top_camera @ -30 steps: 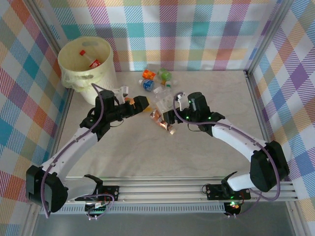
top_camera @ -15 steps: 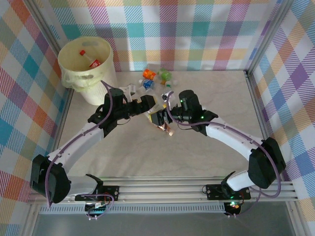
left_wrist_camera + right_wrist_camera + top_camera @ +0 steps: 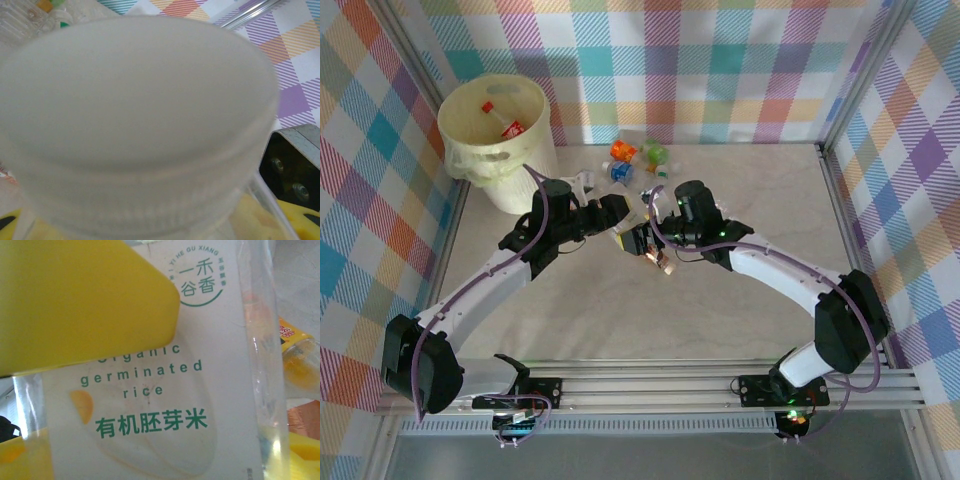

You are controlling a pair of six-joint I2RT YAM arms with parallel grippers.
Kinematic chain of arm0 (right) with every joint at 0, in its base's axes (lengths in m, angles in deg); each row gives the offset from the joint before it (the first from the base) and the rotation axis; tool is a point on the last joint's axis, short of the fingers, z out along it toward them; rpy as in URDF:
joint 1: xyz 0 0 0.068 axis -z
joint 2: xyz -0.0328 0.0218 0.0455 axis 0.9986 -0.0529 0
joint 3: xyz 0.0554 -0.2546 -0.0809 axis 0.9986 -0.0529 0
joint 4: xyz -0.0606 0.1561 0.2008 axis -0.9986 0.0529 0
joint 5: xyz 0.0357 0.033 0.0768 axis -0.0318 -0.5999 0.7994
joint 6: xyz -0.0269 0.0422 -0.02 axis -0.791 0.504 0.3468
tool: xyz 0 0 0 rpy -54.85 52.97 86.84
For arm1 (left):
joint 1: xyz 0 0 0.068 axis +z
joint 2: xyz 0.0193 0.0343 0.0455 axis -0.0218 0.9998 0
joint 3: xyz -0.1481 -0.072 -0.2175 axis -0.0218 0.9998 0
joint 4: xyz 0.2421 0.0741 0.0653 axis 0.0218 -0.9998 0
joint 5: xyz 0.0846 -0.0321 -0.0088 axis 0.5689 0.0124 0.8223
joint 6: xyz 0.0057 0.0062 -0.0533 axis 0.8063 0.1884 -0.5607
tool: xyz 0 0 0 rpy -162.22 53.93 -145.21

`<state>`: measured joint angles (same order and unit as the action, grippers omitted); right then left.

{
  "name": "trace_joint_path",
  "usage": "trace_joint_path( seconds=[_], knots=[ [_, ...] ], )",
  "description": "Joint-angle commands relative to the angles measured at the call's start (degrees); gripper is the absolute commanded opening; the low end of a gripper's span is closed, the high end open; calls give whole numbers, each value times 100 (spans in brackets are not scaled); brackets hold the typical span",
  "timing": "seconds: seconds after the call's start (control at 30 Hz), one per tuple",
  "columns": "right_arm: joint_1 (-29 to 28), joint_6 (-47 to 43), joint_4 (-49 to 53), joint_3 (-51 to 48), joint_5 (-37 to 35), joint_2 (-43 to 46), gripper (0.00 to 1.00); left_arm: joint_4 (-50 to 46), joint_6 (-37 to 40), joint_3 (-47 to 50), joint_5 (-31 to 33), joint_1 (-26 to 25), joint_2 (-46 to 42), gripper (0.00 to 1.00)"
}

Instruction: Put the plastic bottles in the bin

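My table point(image 3: 620, 320) has a pale beige top, evenly lit. Around it stand 3 walls point(image 3: 720, 60) of checked cloth in pink, blue, yellow and green. Grey metal posts point(image 3: 865, 72) hold the corners, and a rail point(image 3: 670, 385) runs along the near edge.

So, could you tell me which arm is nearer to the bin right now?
Left. The left arm lies just right of the bin; the right arm is farther right, its fingers around a bottle.
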<state>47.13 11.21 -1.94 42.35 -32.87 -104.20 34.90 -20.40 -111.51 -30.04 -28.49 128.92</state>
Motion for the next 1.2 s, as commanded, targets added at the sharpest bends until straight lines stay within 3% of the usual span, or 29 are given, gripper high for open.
trace_joint_path(
  seconds=[0.0, 0.47, 0.87, 1.17],
  knots=[
    [-40, -117, -50, 286, 412, 30, 69, -81, 206, -136, 209, -53, -41, 54],
    [-36, -587, 99, 127, -91, 418, 100, -612, 269, -35, 1378, 39, -507, 54],
    [-40, -585, 5, -297, -1843, 1173, 100, -2052, 813, -537, 2901, 548, -1096, 54],
    [-35, -501, -290, -448, -2354, 1241, 100, -1321, 1182, -1103, 3182, 1541, -1123, 55]
  ],
)
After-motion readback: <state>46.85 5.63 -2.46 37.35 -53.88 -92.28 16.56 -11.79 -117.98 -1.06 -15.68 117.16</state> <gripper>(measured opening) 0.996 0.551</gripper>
